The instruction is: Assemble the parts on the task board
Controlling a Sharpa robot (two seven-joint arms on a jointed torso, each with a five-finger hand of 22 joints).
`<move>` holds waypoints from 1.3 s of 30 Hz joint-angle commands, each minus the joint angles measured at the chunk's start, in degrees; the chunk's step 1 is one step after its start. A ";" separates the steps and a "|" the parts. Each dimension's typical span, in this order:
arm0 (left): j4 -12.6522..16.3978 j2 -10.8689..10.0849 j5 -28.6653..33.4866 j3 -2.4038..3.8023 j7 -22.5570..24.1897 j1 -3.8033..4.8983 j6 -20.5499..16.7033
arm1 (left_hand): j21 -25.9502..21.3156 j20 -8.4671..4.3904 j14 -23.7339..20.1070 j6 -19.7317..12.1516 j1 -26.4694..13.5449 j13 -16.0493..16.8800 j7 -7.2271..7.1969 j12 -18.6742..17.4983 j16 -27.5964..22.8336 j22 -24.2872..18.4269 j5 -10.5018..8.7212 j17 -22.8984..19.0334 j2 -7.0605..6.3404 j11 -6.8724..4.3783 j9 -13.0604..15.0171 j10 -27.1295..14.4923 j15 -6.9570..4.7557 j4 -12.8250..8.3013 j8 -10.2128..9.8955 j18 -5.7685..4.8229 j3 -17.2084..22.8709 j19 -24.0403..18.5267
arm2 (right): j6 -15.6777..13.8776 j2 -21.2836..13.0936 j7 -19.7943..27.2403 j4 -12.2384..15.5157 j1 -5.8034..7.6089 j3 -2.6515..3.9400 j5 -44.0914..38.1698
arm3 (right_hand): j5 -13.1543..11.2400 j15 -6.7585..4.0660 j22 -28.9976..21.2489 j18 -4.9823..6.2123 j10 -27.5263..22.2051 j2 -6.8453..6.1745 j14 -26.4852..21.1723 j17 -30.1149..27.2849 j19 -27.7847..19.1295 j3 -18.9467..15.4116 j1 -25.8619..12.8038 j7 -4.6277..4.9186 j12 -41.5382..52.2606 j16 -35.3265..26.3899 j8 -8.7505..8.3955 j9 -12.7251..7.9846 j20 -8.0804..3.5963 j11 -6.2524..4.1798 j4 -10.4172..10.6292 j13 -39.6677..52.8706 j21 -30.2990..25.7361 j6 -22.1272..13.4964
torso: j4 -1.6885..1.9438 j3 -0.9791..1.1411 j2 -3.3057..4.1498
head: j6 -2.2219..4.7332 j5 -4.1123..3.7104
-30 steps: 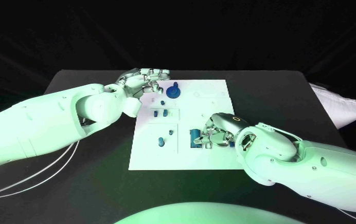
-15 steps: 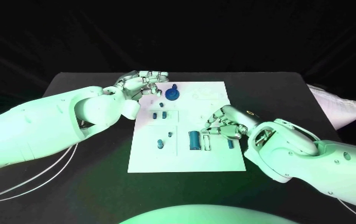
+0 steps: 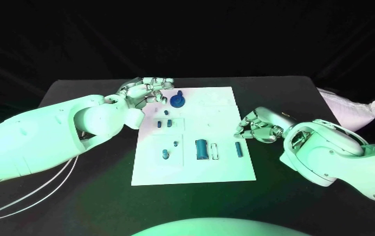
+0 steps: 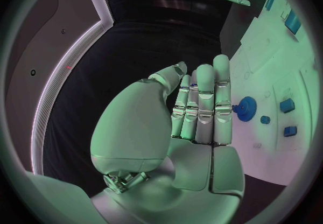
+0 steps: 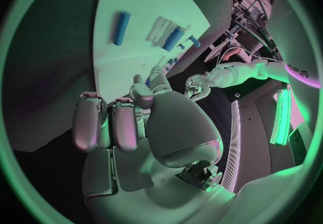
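Black bench under me carries the task board (image 3: 226,168). From the head view, my left hand (image 3: 146,91) hovers at its far corner beside the blue gear (image 3: 179,102), fingers nearly straight, empty. My right hand (image 3: 258,126) sits off the board's edge, fingers curled, empty, near the small blue peg (image 3: 238,149). Left wrist view: fingers (image 4: 205,105) straight, together, just short of the gear (image 4: 246,109). Right wrist view: board edge with the peg (image 5: 121,27) beyond my fingertips. I judge a slow, aligned pinch best.

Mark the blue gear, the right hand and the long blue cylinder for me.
blue gear (image 3: 179,101), head view, centre of its disc.
right hand (image 3: 256,125), head view, middle of the hand.
long blue cylinder (image 3: 201,149), head view, mid-length.
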 commanded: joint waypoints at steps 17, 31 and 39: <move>0.06 0.27 -0.11 0.03 0.63 0.00 0.66 | -0.32 0.09 -0.37 -0.15 -0.04 -0.07 0.27 0.37 -0.09 -0.05 -0.23 -0.05 0.69 -0.14 -0.07 -0.43 -0.16 -0.05 0.33 0.66 -0.37 -0.39 | 8.79 1.11 -9.99 -0.68 -1.80 -0.41 -10.00 | 0.50 0.03 0.86 -0.42 0.95 -1.58 3.24 0.84 0.56 -0.86 -3.93 -0.40 0.98 0.34 -0.13 0.02 -0.07 -0.26 3.19 0.51 0.24 1.66 | 0.06 0.06 0.02 | -0.14 -0.16; 0.06 0.17 -0.11 0.03 0.51 -0.01 0.75 | -0.32 0.09 -0.37 -0.15 -0.04 -0.07 0.27 0.37 -0.09 -0.05 -0.23 -0.05 0.69 -0.14 -0.07 -0.43 -0.16 -0.05 0.33 0.66 -0.37 -0.39 | 10.50 3.15 -11.02 -1.53 -2.79 -0.43 -11.79 | 0.56 0.00 0.86 -0.42 0.97 -1.58 3.24 0.84 0.56 -0.76 -4.04 -0.51 0.98 0.33 -0.02 0.09 -0.09 -0.33 3.48 0.51 0.23 1.98 | 0.03 0.03 0.02 | -0.34 0.01; 0.05 0.08 -0.11 0.03 0.43 -0.02 0.75 | -0.32 0.09 -0.37 -0.15 -0.04 -0.07 0.27 0.37 -0.09 -0.05 -0.23 -0.05 0.69 -0.14 -0.07 -0.43 -0.16 -0.05 0.33 0.66 -0.37 -0.39 | 11.69 4.78 -11.13 -2.27 -3.67 -0.43 -13.64 | 0.62 -0.14 0.85 -0.41 0.96 -1.64 3.24 0.83 0.56 -0.30 -3.31 -0.71 0.93 0.30 0.06 0.16 -0.17 -0.51 3.36 0.48 0.21 2.35 | 0.07 0.04 0.00 | -0.50 0.23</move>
